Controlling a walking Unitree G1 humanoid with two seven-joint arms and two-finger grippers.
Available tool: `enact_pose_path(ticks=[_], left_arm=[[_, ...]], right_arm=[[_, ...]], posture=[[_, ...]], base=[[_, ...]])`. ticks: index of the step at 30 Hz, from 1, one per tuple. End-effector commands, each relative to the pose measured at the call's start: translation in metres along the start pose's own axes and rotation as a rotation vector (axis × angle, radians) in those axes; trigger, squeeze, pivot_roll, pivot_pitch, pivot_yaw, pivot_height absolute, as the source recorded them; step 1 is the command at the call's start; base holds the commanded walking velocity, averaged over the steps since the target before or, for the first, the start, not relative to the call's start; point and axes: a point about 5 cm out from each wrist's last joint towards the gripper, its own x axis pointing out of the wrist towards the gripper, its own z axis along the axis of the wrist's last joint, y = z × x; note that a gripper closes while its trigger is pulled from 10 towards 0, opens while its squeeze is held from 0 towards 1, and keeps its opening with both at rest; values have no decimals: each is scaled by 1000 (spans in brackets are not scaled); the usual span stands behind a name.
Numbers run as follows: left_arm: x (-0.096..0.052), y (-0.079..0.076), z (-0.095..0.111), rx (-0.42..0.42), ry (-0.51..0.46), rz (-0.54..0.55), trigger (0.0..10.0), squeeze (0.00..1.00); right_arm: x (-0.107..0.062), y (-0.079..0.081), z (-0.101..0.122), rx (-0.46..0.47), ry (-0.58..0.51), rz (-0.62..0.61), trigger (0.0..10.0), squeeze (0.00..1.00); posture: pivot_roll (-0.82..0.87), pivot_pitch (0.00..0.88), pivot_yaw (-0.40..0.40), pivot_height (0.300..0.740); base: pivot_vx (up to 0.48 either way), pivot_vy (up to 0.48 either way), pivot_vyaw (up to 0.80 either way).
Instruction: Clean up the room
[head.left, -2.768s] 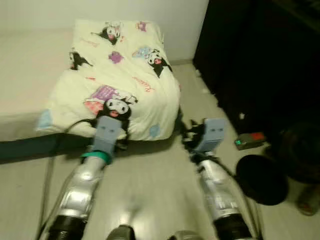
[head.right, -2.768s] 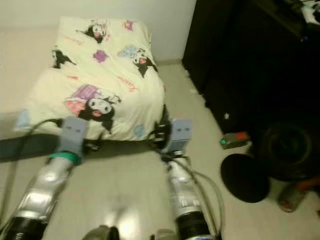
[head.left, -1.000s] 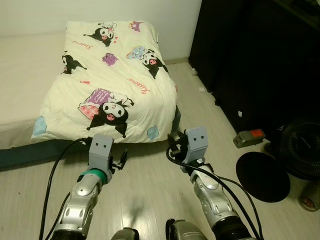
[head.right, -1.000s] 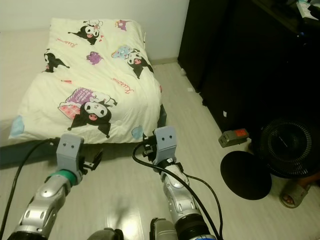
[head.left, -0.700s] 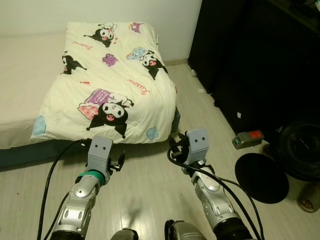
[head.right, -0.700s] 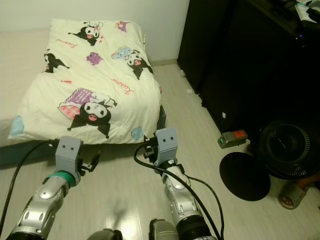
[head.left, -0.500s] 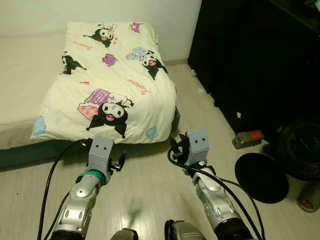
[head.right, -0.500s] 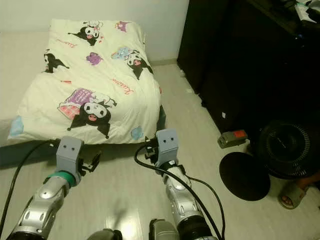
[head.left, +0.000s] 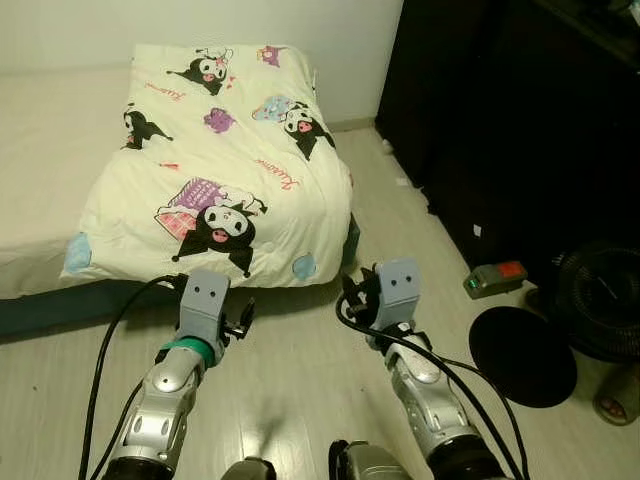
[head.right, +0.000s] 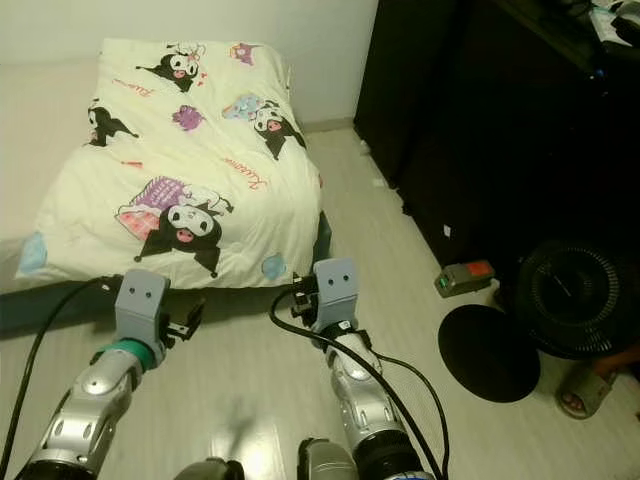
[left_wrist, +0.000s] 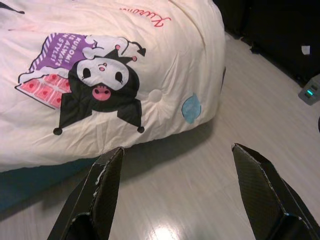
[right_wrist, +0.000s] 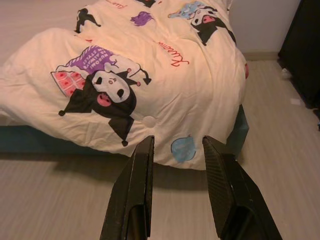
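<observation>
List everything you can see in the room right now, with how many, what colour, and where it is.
Comforter: one, cream with black cartoon characters, spread on the bed, its corner hanging over the mattress edge.
Mattress: one, dark teal side showing below the comforter, on the robot's left.
Cabinet: one, black, along the robot's right.
Small device: one, grey with a red top and green light, on the floor by the cabinet.
Fan: one, black, on the floor at far right.
Round disc: one, black, flat on the floor beside the fan.
Floor: pale wood.
Left hand: open, above the floor near the bed.
Right hand: open, above the floor near the comforter's corner.
</observation>
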Motion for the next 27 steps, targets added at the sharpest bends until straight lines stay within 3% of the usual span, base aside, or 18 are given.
enact_pose_path(ticks=[1,4,24,27], left_arm=[[-1,-5,-4,4,13,-5,10000,0],[0,-8,-4,-1,9,-7,10000,0],[2,-8,-2,3,5,-7,10000,0],[1,-8,-2,7,5,-10,10000,0]], right_arm=[[-4,-1,-5,6,14,-2,10000,0],[-1,-7,-2,19,4,-29,10000,0],[-2,-6,0,28,-12,-31,10000,0],[-3,-7,0,22,-18,-41,10000,0]], posture=[[-1,37,-11,740],[1,29,-14,740],[-12,45,-3,740],[-13,47,1,740]], base=[[0,0,0],[0,0,769],[0,0,785],[0,0,0]])
